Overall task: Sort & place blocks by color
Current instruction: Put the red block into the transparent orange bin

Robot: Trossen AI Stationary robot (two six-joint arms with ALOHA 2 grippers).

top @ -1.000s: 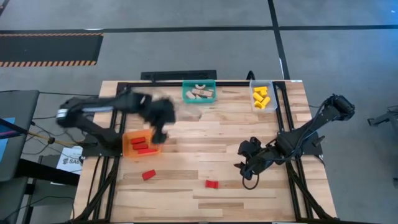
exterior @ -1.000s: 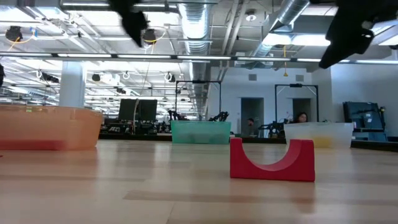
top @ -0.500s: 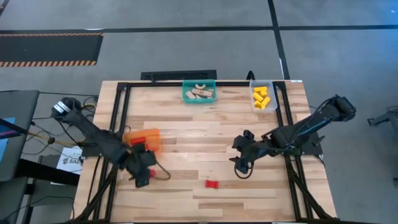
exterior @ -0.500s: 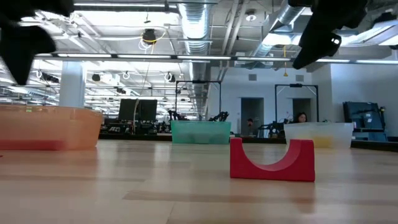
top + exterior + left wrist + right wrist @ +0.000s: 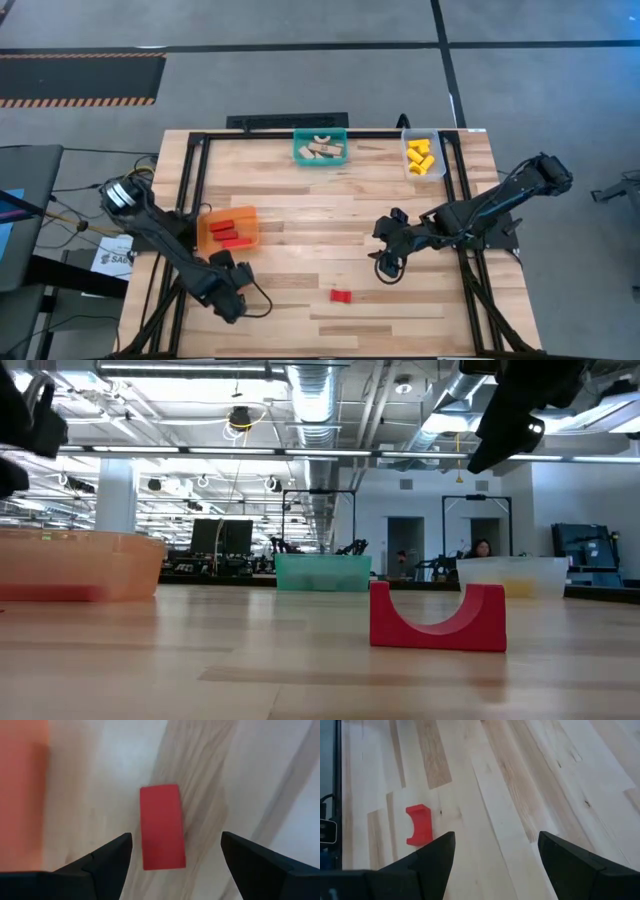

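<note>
My left gripper [image 5: 227,293] hangs over the table's near-left part, just near of the orange bin [image 5: 203,240]. It is open, fingers pointing down. In the left wrist view a red bar block [image 5: 161,826] lies flat on the wood between the open fingers [image 5: 176,837], untouched; the high view hides it under the gripper. A red arch block [image 5: 342,296] [image 5: 437,616] [image 5: 419,824] rests on its flat back, hollow up, near the near edge. My right gripper [image 5: 385,265] [image 5: 495,840] is open above bare wood, to the right of the arch.
The orange bin holds red blocks [image 5: 228,230]. A teal bin [image 5: 320,147] with pale wood blocks and a clear bin [image 5: 423,157] with yellow blocks stand at the far edge. Bare wood lies across the table's middle. Black frame rails run along the table's sides.
My left gripper has swung from above the orange bin toward the near edge and come down over the red bar block, fingers open. My right gripper has shifted a little toward the table's left. The blocks have not moved.
</note>
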